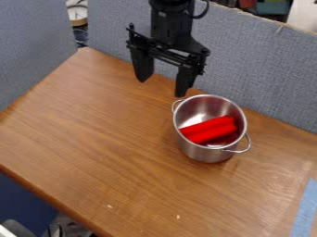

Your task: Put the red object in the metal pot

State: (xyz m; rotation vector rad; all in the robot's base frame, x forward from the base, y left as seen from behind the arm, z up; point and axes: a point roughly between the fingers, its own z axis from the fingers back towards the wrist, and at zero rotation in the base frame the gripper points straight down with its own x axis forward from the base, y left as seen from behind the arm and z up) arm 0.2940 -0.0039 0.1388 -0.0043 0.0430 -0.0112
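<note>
One red object (pixel 212 129) lies in one metal pot (pixel 209 148).

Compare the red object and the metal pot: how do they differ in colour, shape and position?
The red object is bright red and matte; the metal pot is shiny silver. The red object is elongated, the metal pot round. The red object lies tilted inside the metal pot, which stands upright on the wooden table. Neither touches the open end effector.

red object (pixel 212 129) inside metal pot (pixel 209 146), pot on table (pixel 87 130), hand (pixel 166 74) behind pot
</note>
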